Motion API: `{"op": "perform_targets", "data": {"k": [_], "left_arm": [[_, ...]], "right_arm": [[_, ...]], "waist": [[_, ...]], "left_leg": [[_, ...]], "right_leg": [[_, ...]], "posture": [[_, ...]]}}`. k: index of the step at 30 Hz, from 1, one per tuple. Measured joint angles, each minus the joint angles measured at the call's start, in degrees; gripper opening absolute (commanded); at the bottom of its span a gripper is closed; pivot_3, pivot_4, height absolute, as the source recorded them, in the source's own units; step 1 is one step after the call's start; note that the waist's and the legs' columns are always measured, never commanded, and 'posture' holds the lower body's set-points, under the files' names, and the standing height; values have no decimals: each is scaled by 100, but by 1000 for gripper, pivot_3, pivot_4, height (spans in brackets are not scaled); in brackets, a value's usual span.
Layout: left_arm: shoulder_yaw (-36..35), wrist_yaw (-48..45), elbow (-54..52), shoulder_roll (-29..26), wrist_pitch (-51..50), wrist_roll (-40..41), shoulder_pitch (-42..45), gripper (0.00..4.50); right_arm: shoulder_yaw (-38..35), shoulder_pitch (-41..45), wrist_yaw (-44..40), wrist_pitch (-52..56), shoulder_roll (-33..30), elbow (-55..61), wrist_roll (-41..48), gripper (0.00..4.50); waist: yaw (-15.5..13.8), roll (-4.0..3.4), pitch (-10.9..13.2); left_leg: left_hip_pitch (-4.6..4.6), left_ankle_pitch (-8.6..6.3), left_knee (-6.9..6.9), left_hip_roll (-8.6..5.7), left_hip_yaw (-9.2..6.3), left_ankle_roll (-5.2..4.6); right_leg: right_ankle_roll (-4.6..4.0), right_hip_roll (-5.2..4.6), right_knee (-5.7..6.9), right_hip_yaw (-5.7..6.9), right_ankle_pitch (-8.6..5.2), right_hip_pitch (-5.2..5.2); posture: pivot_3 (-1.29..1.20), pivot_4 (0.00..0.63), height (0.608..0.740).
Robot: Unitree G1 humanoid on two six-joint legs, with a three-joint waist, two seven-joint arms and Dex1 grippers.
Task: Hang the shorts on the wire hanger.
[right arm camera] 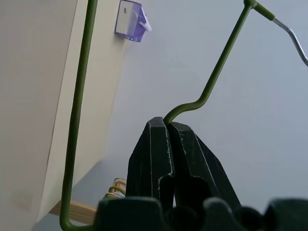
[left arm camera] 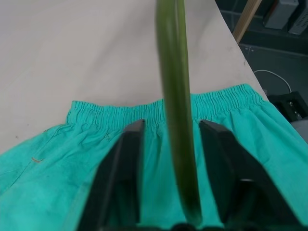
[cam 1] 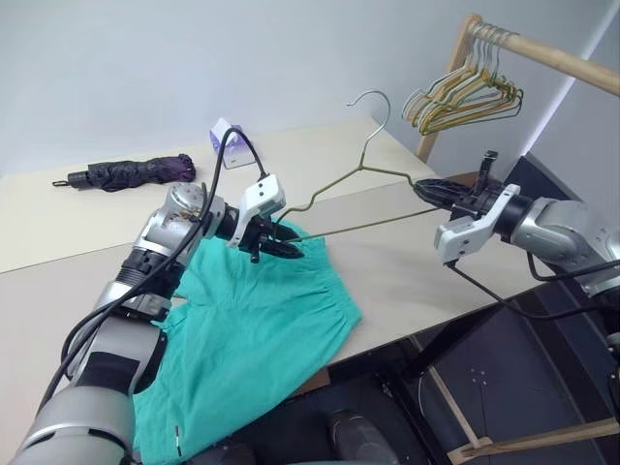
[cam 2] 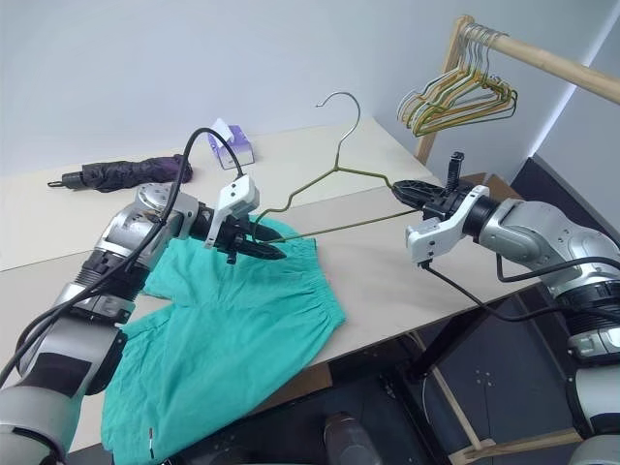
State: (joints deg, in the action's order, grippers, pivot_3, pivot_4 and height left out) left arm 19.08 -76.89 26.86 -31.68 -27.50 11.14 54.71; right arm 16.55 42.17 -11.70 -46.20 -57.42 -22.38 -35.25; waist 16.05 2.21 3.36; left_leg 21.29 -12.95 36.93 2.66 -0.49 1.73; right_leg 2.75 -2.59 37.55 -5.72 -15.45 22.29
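Above the beige table (cam 1: 407, 262), the wire hanger (cam 2: 320, 199) hung in the air, long axis from 3 to 9 o'clock, hook toward 12. The right wrist view showed the right gripper (right arm camera: 167, 126) pinched tight on its shoulder wire. The left wrist view showed the left gripper (left arm camera: 171, 132) with its black fingers (left arm camera: 126, 159) parted either side of the wire, untouching, over the shorts' (cam 1: 252, 329) waistband. Those shorts lay flat on the table, one end overhanging its near edge at 7 o'clock.

Teal shorts (cam 1: 257, 329) flat — wire hanger (cam 1: 360, 179) aloft
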Motion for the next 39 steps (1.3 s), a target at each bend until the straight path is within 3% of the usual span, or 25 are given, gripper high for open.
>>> {"op": "perform_targets", "data": {"k": [2,6,9,14,20,23,28,39], "left_arm": [[-16,11,0,16,-2,-1,0,116],[-95,98,5,23,-4,-5,0,48],[-180,219,4,21,97,-56,-17,0],[-358,442,-35,-110,520,-214,-322,0],[-433,351,-284,-483,1790,-446,-775,0],[-446,205,-374,-597,2117,-449,-854,0],[-437,49,-590,-806,2431,-584,-1025,0],[-425,51,-791,-786,2355,-782,-1028,0]], "right_arm": [[-15,0,-18,-1,2,20,1,0],[-62,0,-45,-81,4,31,17,0],[-118,-30,-388,-190,-2,48,425,769],[11,-605,-2029,-99,-307,661,2345,2439],[-78,-1017,-4350,2564,-527,1786,5044,4461],[-206,-610,-4921,3795,-502,1772,5451,4461],[-120,-58,-5521,5067,-289,1553,5182,4461],[74,322,-6357,6364,-6,1763,4764,4461]], "waist": [[4,0,0],[17,0,0],[33,0,0],[40,0,0],[2,-1,0],[-109,-2,-1],[-336,-3,-1],[-768,-6,-1]], "left_leg": [[0,0,0,0,-1,0],[-1,0,0,-1,-3,0],[-1,0,0,-1,-5,0],[-3,0,2,-2,-15,0],[-13,0,6,-1,-21,0],[-14,0,6,-2,-20,0],[2,0,6,-1,-18,-1],[16,0,22,-1,-13,0]], "right_leg": [[-2,0,1,0,1,0],[-4,-1,3,0,3,0],[-6,0,2,1,4,-2],[-17,-2,1,5,11,-13],[-18,-3,8,6,13,-26],[-16,-3,6,9,12,-22],[-17,-2,5,12,12,-3],[-16,-2,11,18,11,8]], "posture": [[-186,0,740],[-183,0,740],[-175,0,740],[-147,0,740],[-108,0,740],[-98,0,740],[-82,0,740],[-85,0,740]]}}
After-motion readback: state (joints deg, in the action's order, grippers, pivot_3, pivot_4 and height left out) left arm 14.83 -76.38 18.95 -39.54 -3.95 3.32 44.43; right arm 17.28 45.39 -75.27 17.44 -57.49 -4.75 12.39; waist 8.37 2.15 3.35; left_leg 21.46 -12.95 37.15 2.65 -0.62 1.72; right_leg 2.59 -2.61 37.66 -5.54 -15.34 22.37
